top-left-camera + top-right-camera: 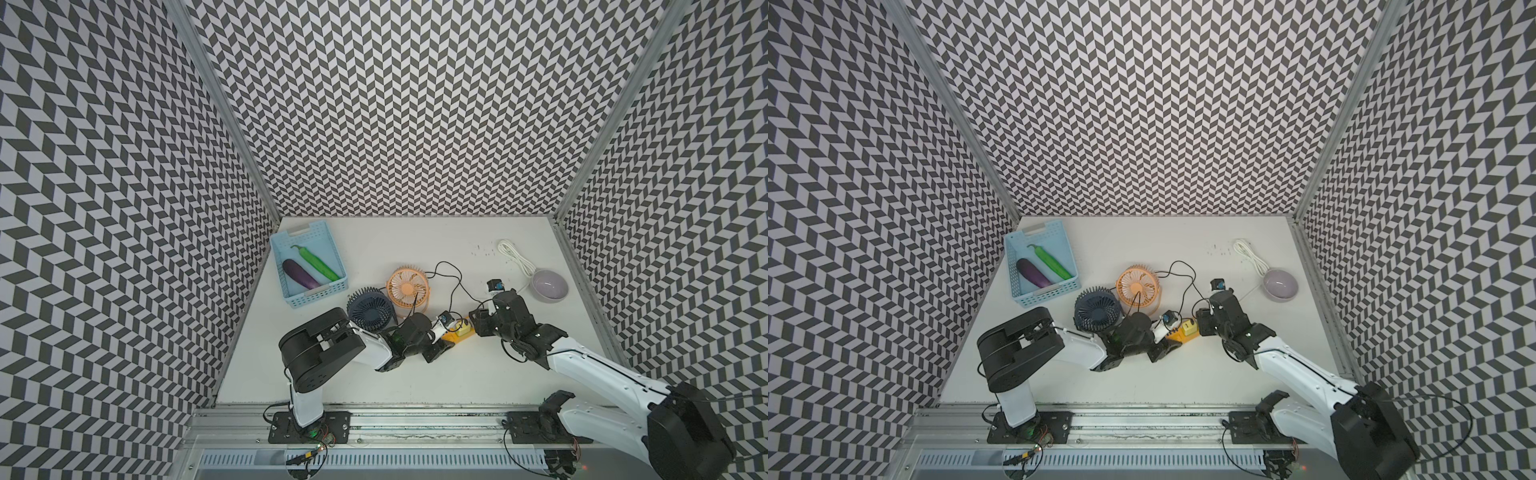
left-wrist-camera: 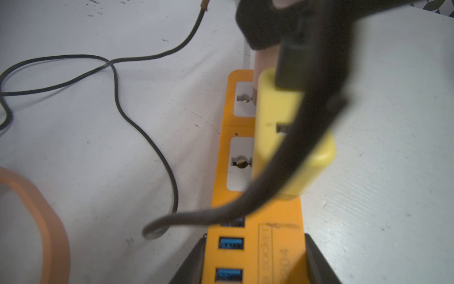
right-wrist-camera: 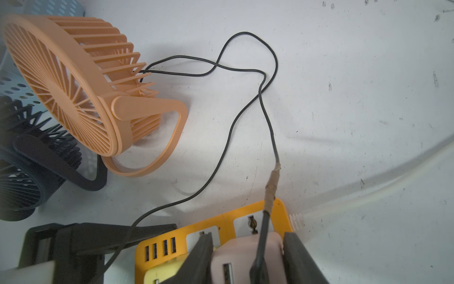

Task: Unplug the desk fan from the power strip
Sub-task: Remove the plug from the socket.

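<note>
The pull itself is not yet done. The left tool [image 2: 255, 265] is clamping the USB end of the power strip [image 2: 235, 127], which is lying on the bench [image 3: 344, 98]. The right tool [image 3: 248, 263] is gripping the pale pink adapter [image 3: 228, 250], apparently seated in the strip's cord-end socket. A black cable [image 3: 267, 118] is running from it toward the orange fan [image 3: 73, 81]. Next, I judge, the right tool needs a straight lift off the strip's face while the left one is bearing down.
</note>
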### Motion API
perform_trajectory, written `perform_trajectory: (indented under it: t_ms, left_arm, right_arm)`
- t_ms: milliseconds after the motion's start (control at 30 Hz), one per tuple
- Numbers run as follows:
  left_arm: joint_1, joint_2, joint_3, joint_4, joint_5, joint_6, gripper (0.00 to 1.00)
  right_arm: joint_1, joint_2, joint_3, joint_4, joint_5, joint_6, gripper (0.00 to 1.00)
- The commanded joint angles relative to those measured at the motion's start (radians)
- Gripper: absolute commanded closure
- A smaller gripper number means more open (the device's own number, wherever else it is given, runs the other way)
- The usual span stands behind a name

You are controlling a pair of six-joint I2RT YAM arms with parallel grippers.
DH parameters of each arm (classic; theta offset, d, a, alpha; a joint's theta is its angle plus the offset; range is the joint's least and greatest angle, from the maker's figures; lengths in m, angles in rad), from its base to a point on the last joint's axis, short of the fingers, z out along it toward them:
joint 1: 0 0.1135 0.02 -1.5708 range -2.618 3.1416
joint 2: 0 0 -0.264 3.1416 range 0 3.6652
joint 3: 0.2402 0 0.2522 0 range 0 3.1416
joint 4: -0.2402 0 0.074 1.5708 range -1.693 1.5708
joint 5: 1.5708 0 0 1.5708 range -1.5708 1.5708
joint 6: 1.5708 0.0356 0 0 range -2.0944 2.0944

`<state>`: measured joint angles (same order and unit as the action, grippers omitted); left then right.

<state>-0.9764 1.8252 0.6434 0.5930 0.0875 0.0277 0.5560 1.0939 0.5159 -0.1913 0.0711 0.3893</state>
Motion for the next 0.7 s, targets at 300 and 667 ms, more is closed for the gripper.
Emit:
perform_trajectory:
  t_ms: [300,667]
  left_arm:
    - [0.003,0.029,0.027,-0.022,-0.016,-0.02,0.82]
    - [0.005,0.022,0.019,-0.022,-0.02,-0.018,0.82]
  right_arm:
    - [0.059,0.006,0.062,0.056,0.009,0.029,0.76]
    - [-0.122,-0.016,0.027,0.058,-0.13,0.016,0.77]
